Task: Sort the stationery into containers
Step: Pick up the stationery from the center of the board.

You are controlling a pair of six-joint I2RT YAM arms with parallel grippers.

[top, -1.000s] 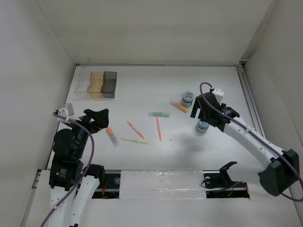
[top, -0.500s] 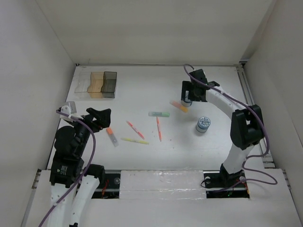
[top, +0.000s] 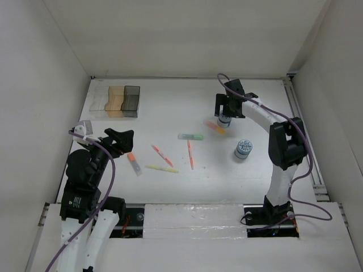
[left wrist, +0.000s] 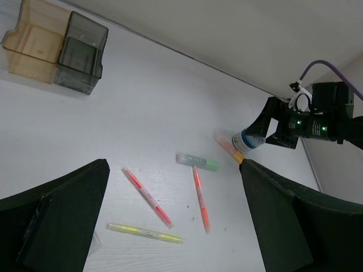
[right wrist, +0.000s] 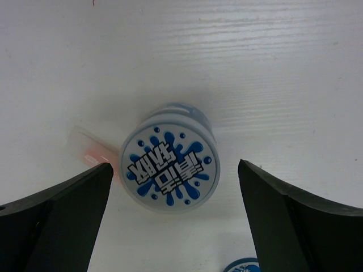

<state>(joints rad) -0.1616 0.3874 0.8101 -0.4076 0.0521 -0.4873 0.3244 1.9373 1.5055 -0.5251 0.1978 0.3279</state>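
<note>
Top external view: the right arm point(top: 262, 116) has swung across, well right of the containers point(top: 116, 101). Its right gripper point(top: 223, 110) now hangs spread over the blue-and-white roll point(top: 224, 119), so a pinch looks next. The left gripper point(top: 120, 137), nearer the containers, gapes empty.

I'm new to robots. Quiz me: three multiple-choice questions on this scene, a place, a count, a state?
1. Where are the bins? A) far left corner of the table B) centre C) near right
2. How many blue-and-white rolls? A) one B) two C) four
3. The right gripper is: A) shut on a pen B) open C) shut on a bin
Answers: 1 A: top view shows them there. 2 B: one lies free, another under the gripper. 3 B: jaws apart, flanking a roll.
</note>
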